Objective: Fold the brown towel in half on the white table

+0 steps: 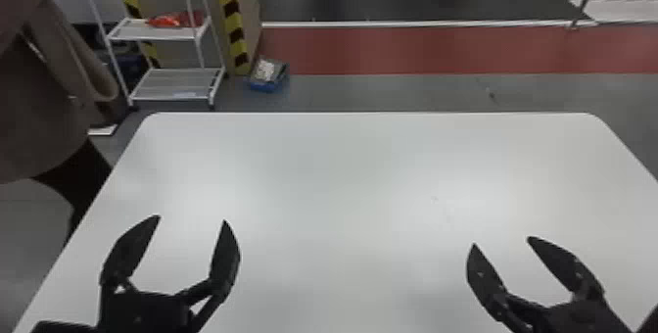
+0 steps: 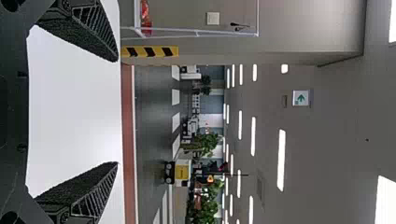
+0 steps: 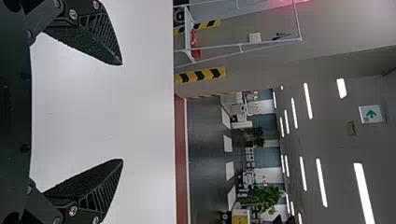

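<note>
Table [image 1: 342, 170], just one, white with rounded far corners, lies ahead, its far edge running left to right (I can't tell its long axis). Above it, two in all: the left claw [image 1: 192, 219], released, fingers wide apart; then the right claw [image 1: 502, 242], likewise released.

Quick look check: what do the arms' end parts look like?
The left gripper and right gripper match: matte black, each with two flat, tapering fingers ending in points. The wrist views show ribbed sides, textured inner faces and round metallic screws at the finger joints. No coloured markings visible.
</note>
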